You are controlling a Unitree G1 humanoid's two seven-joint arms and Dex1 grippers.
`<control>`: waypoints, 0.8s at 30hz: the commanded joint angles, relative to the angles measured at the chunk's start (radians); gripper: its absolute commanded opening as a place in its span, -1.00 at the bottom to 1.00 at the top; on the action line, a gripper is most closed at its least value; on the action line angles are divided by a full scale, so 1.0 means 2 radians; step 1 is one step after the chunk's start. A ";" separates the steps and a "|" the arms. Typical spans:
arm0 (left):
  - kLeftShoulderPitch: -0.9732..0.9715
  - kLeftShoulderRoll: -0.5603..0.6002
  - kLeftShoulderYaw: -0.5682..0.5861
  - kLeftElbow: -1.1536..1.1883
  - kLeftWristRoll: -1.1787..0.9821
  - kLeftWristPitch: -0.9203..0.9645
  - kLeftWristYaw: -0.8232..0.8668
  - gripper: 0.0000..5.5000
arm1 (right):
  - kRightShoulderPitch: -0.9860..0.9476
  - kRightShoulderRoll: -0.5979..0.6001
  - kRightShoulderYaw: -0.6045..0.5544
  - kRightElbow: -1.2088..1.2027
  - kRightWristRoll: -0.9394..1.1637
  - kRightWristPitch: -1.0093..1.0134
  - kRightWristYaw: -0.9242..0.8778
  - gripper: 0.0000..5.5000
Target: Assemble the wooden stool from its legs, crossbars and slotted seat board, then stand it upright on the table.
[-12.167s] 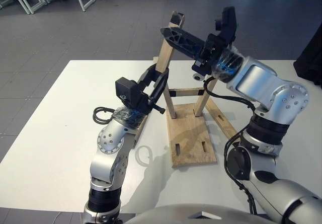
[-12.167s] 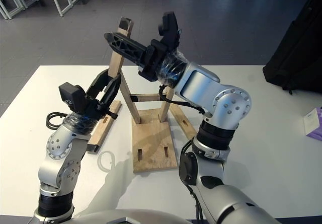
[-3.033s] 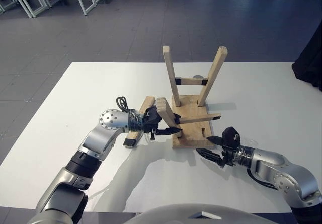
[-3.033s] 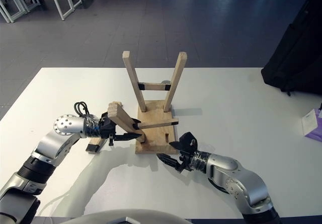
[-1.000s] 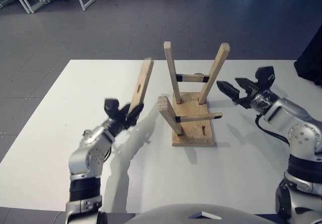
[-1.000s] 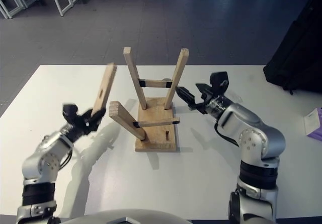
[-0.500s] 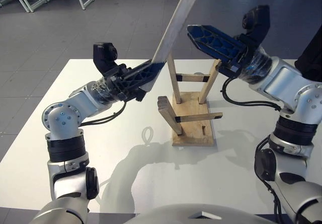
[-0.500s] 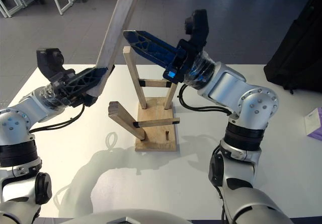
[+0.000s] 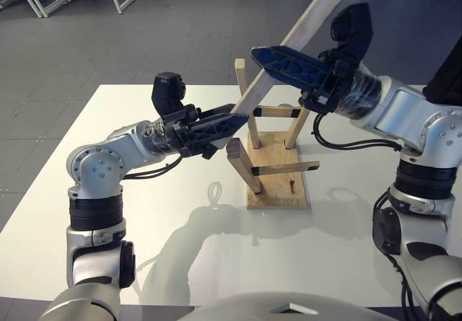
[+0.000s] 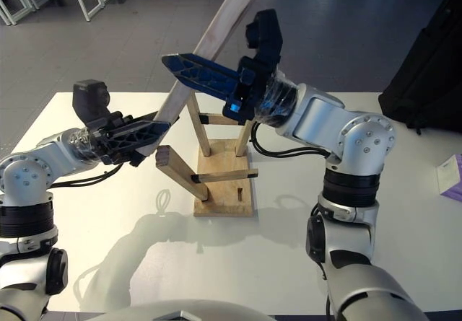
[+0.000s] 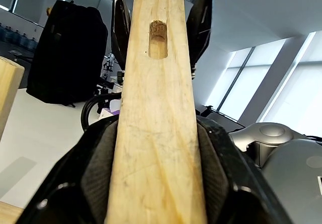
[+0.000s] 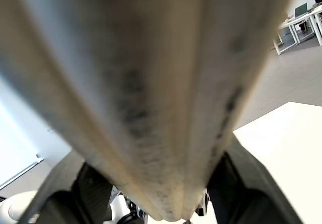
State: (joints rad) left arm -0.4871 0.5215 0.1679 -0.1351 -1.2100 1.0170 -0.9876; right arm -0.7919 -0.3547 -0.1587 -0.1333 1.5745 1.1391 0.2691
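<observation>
My left gripper [image 9: 234,115] is shut on the lower end of a loose wooden leg [image 9: 317,14], which slants up and to the right above the stool. The right gripper [image 9: 260,54], with blue fingers [image 11: 121,22], straddles the leg's middle and presses both its sides. Close up the leg [image 11: 158,123] shows a slot. Below, the seat board [image 9: 278,195] lies flat on the table. Two legs [image 9: 297,130] joined by a crossbar [image 9: 278,112] stand in it. A third leg [image 9: 242,164] with a crossbar [image 9: 289,168] leans at the board's left side.
The white table [image 9: 144,220] has free room on both sides of the board. The shadow of my left arm's cable loop [image 9: 214,190] falls left of the board. A black bag [image 10: 426,68] stands off the table at the right.
The held leg has tipped further to the right. My left gripper has moved right toward the stool. The right gripper now grips the leg's middle.
</observation>
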 commanded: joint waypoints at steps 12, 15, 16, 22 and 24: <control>-0.039 0.016 0.047 0.059 0.025 -0.019 0.023 0.36 | -0.051 -0.076 -0.053 0.066 -0.052 -0.037 0.034 -0.27; -0.009 0.009 0.044 0.034 0.029 -0.022 0.034 0.55 | -0.041 -0.120 -0.085 0.088 -0.073 -0.042 0.044 -0.27; -0.001 0.006 0.040 0.024 0.035 -0.025 0.040 0.59 | -0.027 -0.137 -0.089 0.087 -0.090 -0.042 0.063 -0.27; 0.032 0.014 0.031 -0.023 0.116 -0.076 0.096 0.78 | 0.168 -0.241 -0.043 0.068 -0.310 -0.214 0.326 -0.27; 0.039 0.008 0.046 0.003 0.168 -0.122 0.141 0.78 | 0.210 -0.253 -0.033 0.083 -0.337 -0.233 0.387 -0.27</control>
State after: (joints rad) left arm -0.4270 0.5368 0.2329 -0.1643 -0.9560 0.8410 -0.7750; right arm -0.4177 -0.8304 -0.2431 0.0140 0.9414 0.7150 0.9480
